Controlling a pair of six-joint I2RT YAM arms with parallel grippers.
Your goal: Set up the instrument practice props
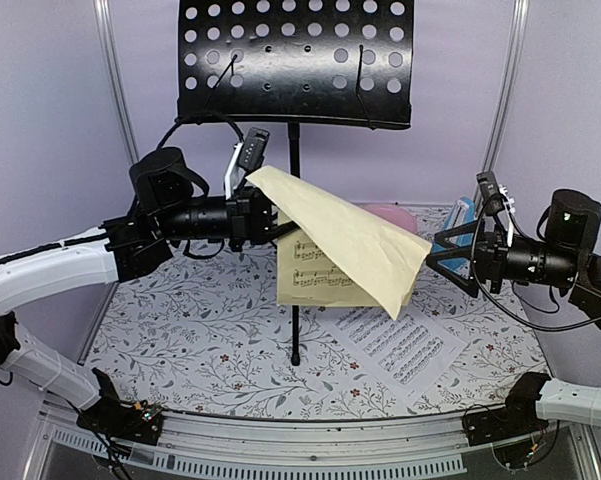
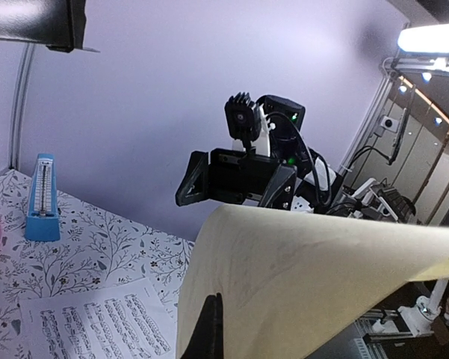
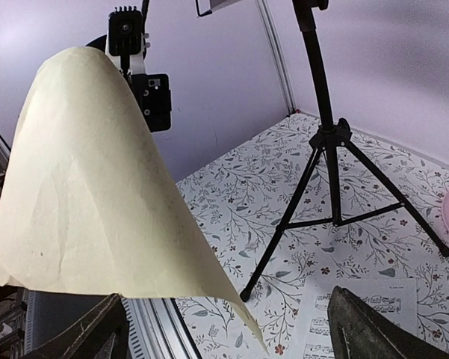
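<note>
The black perforated music stand (image 1: 295,60) stands on its tripod (image 3: 332,142) at the back middle. My left gripper (image 1: 265,212) is shut on the left edge of the pale-yellow music sheet (image 1: 345,240), which hangs curled in the air in front of the stand's pole. In the left wrist view the closed fingers (image 2: 211,329) pinch the sheet (image 2: 321,284). My right gripper (image 1: 440,255) is open at the sheet's right corner; that corner (image 3: 239,314) hangs between the wide jaws, untouched. The white music sheet (image 1: 405,345) lies flat on the table. The blue metronome (image 1: 462,222) stands behind my right gripper.
A pink plate (image 1: 390,213) sits at the back, partly hidden by the yellow sheet. The table has a floral cover (image 1: 210,340) and a metal rail (image 1: 310,450) along its near edge. Pale walls close in the back and sides.
</note>
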